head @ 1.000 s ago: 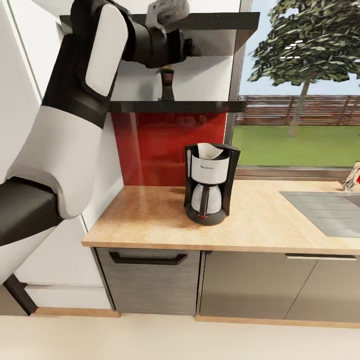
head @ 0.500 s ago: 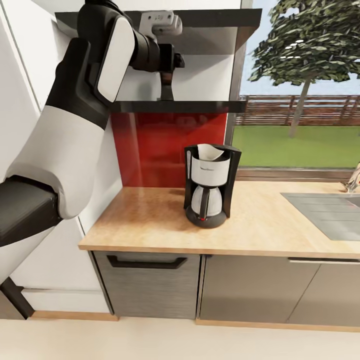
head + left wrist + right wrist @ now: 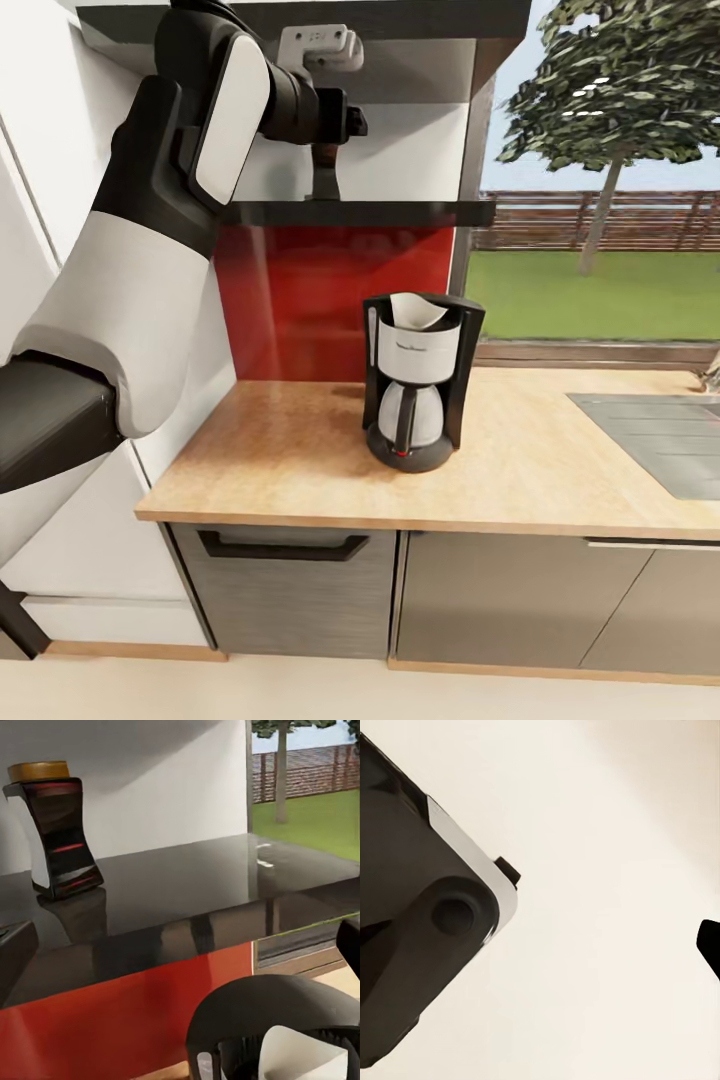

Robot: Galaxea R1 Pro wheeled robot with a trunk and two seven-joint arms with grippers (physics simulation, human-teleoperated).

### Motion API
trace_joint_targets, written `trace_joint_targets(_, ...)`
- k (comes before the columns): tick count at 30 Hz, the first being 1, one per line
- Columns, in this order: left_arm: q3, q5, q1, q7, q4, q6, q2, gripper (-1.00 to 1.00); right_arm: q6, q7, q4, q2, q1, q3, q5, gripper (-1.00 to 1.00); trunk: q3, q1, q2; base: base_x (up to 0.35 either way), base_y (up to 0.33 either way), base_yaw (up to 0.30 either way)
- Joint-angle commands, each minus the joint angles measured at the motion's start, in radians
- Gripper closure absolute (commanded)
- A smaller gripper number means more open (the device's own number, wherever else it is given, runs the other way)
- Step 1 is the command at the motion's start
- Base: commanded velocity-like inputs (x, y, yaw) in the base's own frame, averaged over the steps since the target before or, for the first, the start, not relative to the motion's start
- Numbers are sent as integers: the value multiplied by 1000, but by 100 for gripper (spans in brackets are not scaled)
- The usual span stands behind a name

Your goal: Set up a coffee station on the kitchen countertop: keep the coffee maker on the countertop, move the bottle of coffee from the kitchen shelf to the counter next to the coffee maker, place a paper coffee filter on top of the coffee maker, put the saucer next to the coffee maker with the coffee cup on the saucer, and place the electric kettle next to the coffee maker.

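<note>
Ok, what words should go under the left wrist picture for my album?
Coffee bottle with a gold cap standing upright on the glossy black shelf, above the coffee maker holding a white paper filter.

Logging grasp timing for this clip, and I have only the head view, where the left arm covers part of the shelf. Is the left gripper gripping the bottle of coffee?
Observer: No. In the left wrist view the bottle of coffee stands upright on the black shelf, with nothing touching it.
Operator: Cap on?
Observer: Yes, a gold-yellow cap sits on top.
Operator: And the right arm?
Observer: Its wrist camera faces pale floor.
</note>
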Motion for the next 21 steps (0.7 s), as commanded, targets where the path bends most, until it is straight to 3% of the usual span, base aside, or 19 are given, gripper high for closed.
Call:
trace_joint_targets(1,-2,10,-1,22,0,3,0,-100,-3,0,0,0,-1,2,1,-100,-1,0,-1,81,-50,0)
trace_joint_targets(5,-4,10,-1,88,0,3,0,-100,-3,0,1,0,-1,2,1,-100,-1,0,-1,133,-89,0)
trace_joint_targets(11,-4,9,0,107,0,3,0,-100,-3,0,1,0,-1,2,1,-100,-1,0,-1,28,-20,0)
trace_joint_targets(21,-7,11,0,200,-3,3,0,-100,-3,0,1,0,-1,2,1,-100,-1,0,-1,46,-3,0)
